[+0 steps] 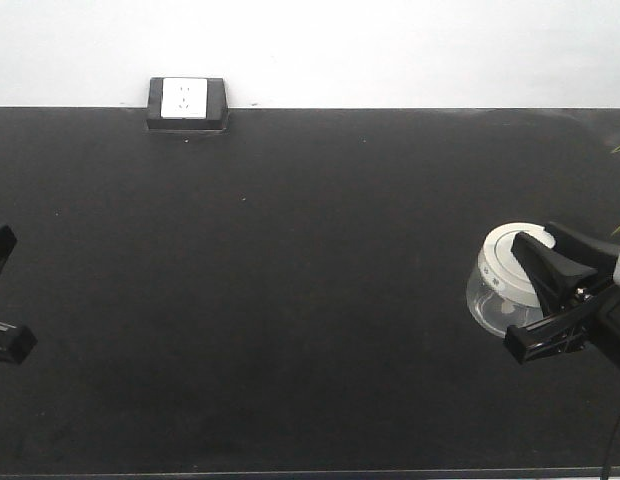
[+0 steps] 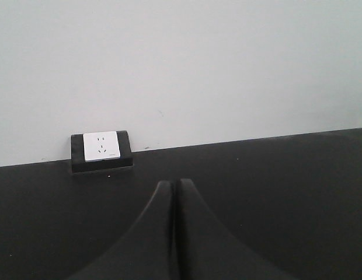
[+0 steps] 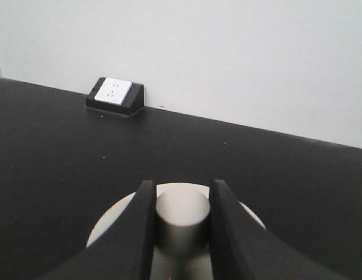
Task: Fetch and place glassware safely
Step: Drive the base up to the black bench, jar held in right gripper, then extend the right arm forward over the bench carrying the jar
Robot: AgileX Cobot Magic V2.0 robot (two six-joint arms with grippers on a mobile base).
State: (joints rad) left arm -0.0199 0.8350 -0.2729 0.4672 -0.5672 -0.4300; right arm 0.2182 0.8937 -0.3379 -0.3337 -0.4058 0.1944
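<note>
Black tabletop (image 1: 290, 300) — right tool (image 3: 182, 213) clamps jar (image 1: 500, 290) lid knob; left tool (image 2: 174, 189) closed, empty; no legible writing.

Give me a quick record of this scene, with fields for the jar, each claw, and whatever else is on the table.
jar: clear glass jar with cream-white lid, standing on the black table near its right edge
right claw: fingers on either side of the lid's knob, shut on it
left claw: shut, holding nothing, at the table's left edge
other: white power socket in a black housing at the back edge, against the wall
</note>
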